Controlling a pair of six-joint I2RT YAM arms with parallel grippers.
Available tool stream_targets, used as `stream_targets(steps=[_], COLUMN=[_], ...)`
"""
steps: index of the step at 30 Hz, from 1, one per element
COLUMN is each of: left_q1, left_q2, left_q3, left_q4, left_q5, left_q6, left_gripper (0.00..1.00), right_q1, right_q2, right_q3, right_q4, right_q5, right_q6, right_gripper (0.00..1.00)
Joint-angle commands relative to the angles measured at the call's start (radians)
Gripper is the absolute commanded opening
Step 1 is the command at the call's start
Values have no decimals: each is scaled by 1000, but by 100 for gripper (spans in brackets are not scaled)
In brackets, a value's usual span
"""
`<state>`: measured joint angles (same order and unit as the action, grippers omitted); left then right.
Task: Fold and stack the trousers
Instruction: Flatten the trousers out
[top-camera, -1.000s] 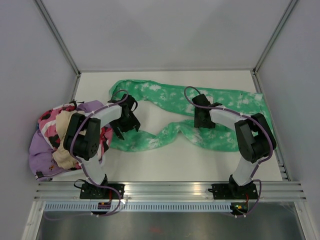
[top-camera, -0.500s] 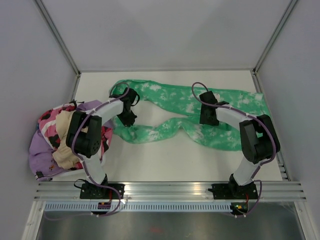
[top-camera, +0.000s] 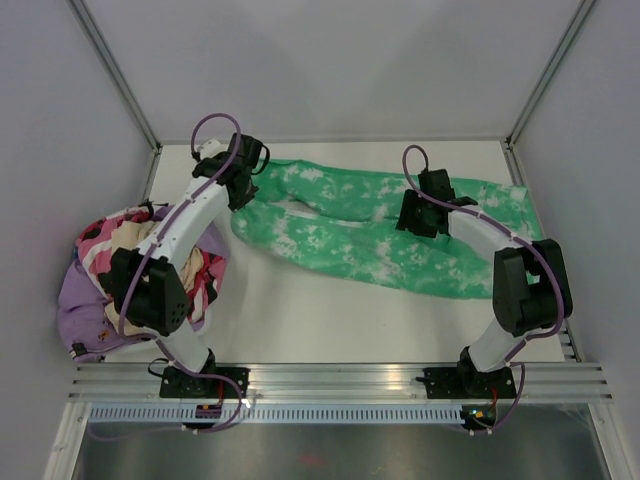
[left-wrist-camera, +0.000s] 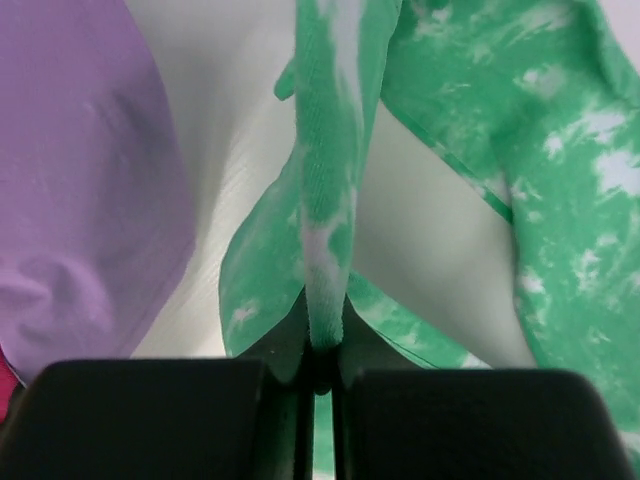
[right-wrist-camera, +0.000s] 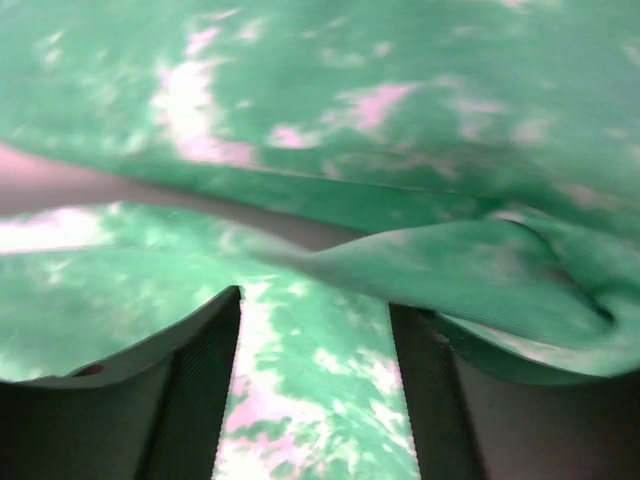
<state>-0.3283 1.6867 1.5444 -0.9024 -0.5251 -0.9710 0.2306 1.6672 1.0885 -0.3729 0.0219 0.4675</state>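
The white table (top-camera: 300, 320) is seen from above, w/ a metal rail (top-camera: 340, 382) along its 6 o'clock edge. The trousers (top-camera: 370, 245) are spread over the far half of the table as one long green-and-white mottled band, running from approx. 11 o'clock across to 3 o'clock. The two legs are laid roughly alongside each other, and a small patch of bare table is shown between them nr the 11 o'clock end. A heap of other clothes (top-camera: 110, 275) (purple, pink, cream) is piled at 9 o'clock, near the trousers' left end; whether the two touch can't be told.

The left arm (top-camera: 175, 235) is stretched over that heap toward 11 o'clock. The right arm (top-camera: 500, 250) is bent from 4 o'clock toward 1 o'clock.

The left gripper (top-camera: 238, 195) is held at the trousers' 11 o'clock end. In its wrist view the fingers (left-wrist-camera: 288, 350) are pressed together on a raised ridge of green fabric, which is lifted off the table, w/ purple cloth (left-wrist-camera: 90, 180) at 9 o'clock of that view.

The right gripper (top-camera: 410, 222) is set over the trousers' middle at approx. 1 o'clock. Its fingers (right-wrist-camera: 205, 380) are spread apart w/ nothing pinched. Mottled fabric is seen between and below them, and a fold is laid across just ahead of the tips. That view is somewhat blurred.
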Motion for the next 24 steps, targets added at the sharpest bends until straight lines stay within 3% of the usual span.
stream_targets(steps=[1, 3, 6, 7, 9, 10, 13, 19, 24], left_q1=[6, 14, 29, 34, 43, 43, 43, -12, -124], left_q2=[62, 129, 157, 148, 127, 105, 77, 14, 48], left_q3=[22, 88, 175, 186, 207, 215, 266, 197, 174], left_q4=[-54, -110, -179, -170, -95, -72, 17, 273, 270], left_q5=[-76, -78, -72, -58, -1, 34, 147, 520, 550], left_q6=[25, 3, 3, 41, 119, 147, 273, 566, 632], left_gripper=[3, 4, 19, 41, 71, 91, 98, 97, 97], right_q1=[-1, -1, -7, -17, -40, -86, -202, -338, -343], right_q2=[-9, -9, -46, -76, -93, -98, -78, -60, -2], right_q3=[30, 68, 114, 146, 188, 227, 235, 4, -88], right_q4=[55, 11, -38, -50, -121, -150, -257, -253, -178], right_q5=[-189, -220, -206, -176, -88, -70, 33, 211, 348], right_q6=[-36, -47, -52, -55, -41, -36, 23, 151, 235], right_gripper=[71, 77, 86, 89, 94, 95, 95, 93, 92])
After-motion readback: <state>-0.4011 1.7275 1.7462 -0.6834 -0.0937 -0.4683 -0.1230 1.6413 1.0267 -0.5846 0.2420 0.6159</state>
